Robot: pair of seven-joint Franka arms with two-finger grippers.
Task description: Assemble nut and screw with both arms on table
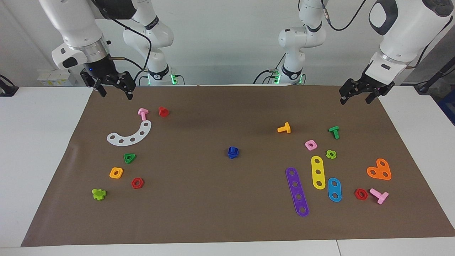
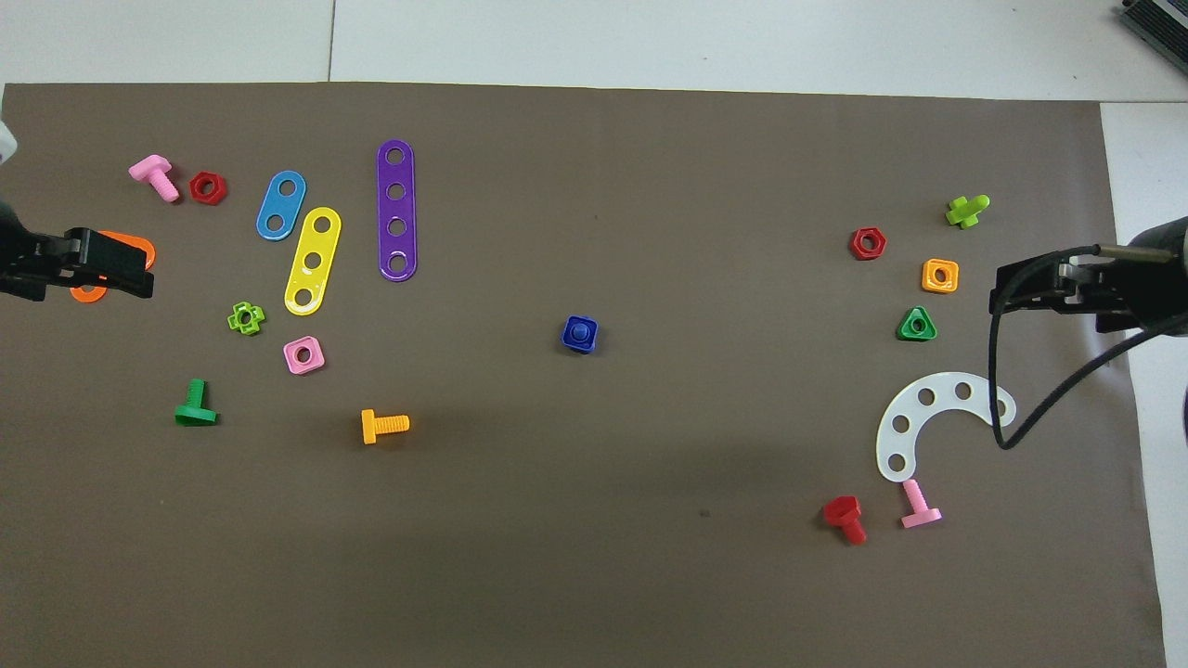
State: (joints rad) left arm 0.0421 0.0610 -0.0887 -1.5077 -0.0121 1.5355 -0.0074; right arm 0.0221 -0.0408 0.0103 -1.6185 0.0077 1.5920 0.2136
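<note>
Nut (image 1: 233, 153) and screw (image 1: 232, 149) sit together as one dark blue piece at the middle of the brown mat, the square nut flat on the mat and the screw's shaft showing through its centre hole in the overhead view. Neither gripper touches them.

The left gripper (image 1: 356, 95) hangs in the air over the mat's edge at the left arm's end of the counter (image 1: 46, 149), fingers spread and empty. In the overhead view it covers part of an orange heart-shaped plate (image 2: 139, 249). The right gripper (image 1: 114, 88) hangs over the mat's edge at the right arm's end, fingers likewise apart with nothing between them.

Around the left gripper's end lie a green bolt (image 1: 334, 132), a pink square nut (image 1: 311, 144), a lime flower-shaped nut (image 1: 331, 154), and an orange bolt (image 1: 284, 128) nearer the middle. Farther from the robots lie a yellow strip (image 1: 318, 172), a blue strip (image 1: 334, 189), a purple strip (image 1: 297, 191), a red hex nut (image 1: 361, 194) and a pink bolt (image 1: 379, 195) just beside it.

At the right gripper's end are a pink T-bolt (image 1: 143, 113), a red bolt (image 1: 163, 111) and a white curved strip (image 1: 130, 135), then a green triangular nut (image 1: 129, 158), an orange square nut (image 1: 116, 172), a second red hex nut (image 1: 137, 182) and a lime bolt (image 1: 99, 193).
</note>
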